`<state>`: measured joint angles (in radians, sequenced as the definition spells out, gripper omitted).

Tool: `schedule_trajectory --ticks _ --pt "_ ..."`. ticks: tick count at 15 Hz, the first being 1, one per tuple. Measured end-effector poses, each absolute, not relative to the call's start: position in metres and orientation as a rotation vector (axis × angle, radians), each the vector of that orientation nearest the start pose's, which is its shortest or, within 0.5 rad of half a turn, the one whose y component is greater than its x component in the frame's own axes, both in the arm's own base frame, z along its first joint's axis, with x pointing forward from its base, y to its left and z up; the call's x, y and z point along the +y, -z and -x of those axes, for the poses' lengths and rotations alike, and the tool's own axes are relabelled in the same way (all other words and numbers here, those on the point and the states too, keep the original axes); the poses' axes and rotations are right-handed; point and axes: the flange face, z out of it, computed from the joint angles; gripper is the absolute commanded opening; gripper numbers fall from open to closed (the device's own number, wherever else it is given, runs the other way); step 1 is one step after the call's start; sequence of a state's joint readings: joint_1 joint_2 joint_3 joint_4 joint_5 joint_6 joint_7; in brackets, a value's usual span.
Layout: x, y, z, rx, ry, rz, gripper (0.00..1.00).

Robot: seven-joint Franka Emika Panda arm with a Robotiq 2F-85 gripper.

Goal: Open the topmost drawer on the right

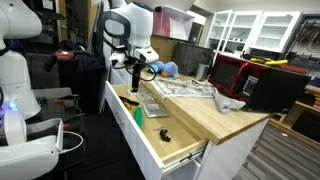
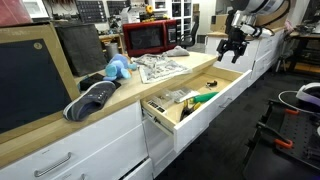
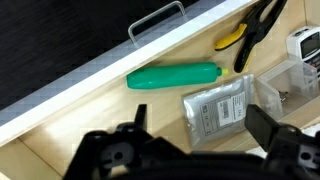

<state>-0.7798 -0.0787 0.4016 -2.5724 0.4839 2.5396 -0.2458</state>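
Observation:
The topmost drawer (image 2: pixel 215 104) stands pulled far out from under the wooden counter in both exterior views, its pale interior (image 1: pixel 140 112) showing. In the wrist view its low white front panel (image 3: pixel 90 82) runs diagonally, with a small metal handle (image 3: pixel 157 20). Inside lie a green cylinder (image 3: pixel 172 76), a silver foil bag (image 3: pixel 220 108) and yellow-handled pliers (image 3: pixel 245 35). My gripper (image 3: pixel 200 135) is open and empty and hovers above the drawer's interior, over the foil bag. It also shows in both exterior views (image 1: pixel 135 72) (image 2: pixel 233 50).
The wooden counter (image 1: pixel 215 118) carries a red microwave (image 2: pixel 150 37), a black box (image 1: pixel 275 88), spread papers (image 2: pixel 160 66), a blue toy (image 2: pixel 118 68) and a dark slipper (image 2: pixel 92 98). Taller white drawers (image 2: pixel 70 155) sit below. A white robot (image 1: pixel 15 90) stands beside the cabinet.

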Motion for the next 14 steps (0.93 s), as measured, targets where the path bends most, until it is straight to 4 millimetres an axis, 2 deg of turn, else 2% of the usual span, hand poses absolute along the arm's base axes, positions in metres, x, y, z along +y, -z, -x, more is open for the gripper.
schedule_trajectory --ticks 8,10,14 --pt "-0.174 -0.301 -0.414 0.748 0.183 2.815 1.0" --pt "-0.173 -0.316 -0.425 0.739 0.201 2.83 1.0" --pt "-0.159 -0.367 -0.452 0.699 0.211 2.868 1.0"
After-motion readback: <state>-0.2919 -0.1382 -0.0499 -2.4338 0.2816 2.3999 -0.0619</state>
